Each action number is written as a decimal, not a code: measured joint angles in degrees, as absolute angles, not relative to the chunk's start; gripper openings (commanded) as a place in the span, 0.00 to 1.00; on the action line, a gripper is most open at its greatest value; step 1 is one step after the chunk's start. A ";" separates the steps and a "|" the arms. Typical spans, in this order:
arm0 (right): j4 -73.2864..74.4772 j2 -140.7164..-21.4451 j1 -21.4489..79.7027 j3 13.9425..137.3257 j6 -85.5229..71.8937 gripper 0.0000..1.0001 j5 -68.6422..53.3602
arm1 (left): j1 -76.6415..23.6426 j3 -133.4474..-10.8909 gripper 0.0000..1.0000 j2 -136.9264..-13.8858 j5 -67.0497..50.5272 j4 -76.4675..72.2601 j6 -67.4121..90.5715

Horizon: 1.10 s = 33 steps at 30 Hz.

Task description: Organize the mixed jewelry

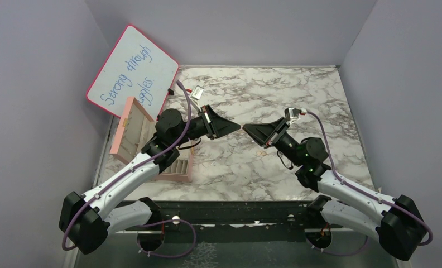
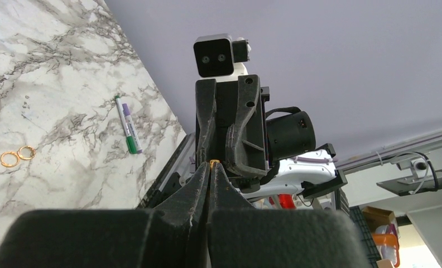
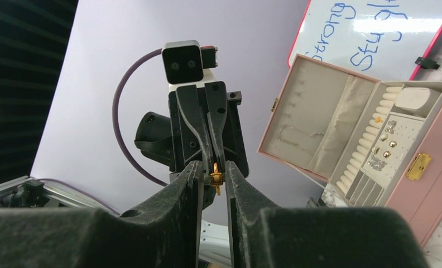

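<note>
Ring (image 3: 216, 177), gold, tiny, light, rigid and slippery, hangs above the table (image 1: 319, 95) clamped in the shut left fingers (image 2: 199, 187), right fingers (image 3: 188, 187) slightly apart at its three and nine o'clock; pinch its body squarely

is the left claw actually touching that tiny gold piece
Touching. The right wrist view shows the left claw with its tips shut on the top of the gold piece.

Our left arm (image 1: 130, 172) and right arm (image 1: 347, 187) lean inward and meet tip to tip in mid-air; our left pincer (image 1: 236, 126) is pressed closed on a tiny gold ring (image 3: 217, 177), while our right pincer (image 1: 247, 129) stands narrowly parted either side of it
</note>
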State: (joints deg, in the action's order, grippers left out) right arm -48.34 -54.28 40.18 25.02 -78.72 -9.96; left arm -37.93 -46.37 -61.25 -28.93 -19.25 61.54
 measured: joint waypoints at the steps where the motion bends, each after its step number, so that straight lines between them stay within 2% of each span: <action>1: -48.34 -54.28 40.18 25.02 -78.74 0.27 -9.98 | -37.93 -46.37 0.00 -61.21 -28.95 -19.25 61.52; 3: -48.34 -54.28 40.18 25.02 -78.70 0.26 -9.98 | -37.93 -46.37 0.00 -61.19 -28.95 -19.25 61.52; 11: -47.94 -54.22 40.18 25.02 -78.06 0.09 -10.13 | -37.85 -46.37 0.00 -61.19 -29.10 -19.22 61.49; 15: -47.07 -54.00 40.18 25.34 -77.36 0.05 -10.15 | -37.80 -46.24 0.00 -61.19 -29.15 -19.22 61.47; 17: -46.63 -54.00 40.18 25.67 -76.84 0.04 -10.15 | -37.69 -46.24 0.09 -61.19 -29.15 -19.25 61.47; 22: -43.99 -53.89 40.18 27.09 -74.39 0.03 -10.15 | -37.56 -46.24 0.51 -61.17 -29.04 -18.52 60.12; 26: -37.47 -53.67 40.18 31.14 -69.47 0.03 -10.13 | -37.45 -47.66 0.62 -60.82 -26.65 -10.92 54.52; 33: -25.41 -53.76 40.18 36.69 -58.00 0.03 -9.96 | -36.47 -55.96 0.73 -56.45 -15.33 6.48 42.11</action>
State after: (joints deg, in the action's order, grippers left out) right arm -25.41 -53.76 40.18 36.69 -58.00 -9.96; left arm -36.47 -55.96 -56.45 -15.33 6.48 42.11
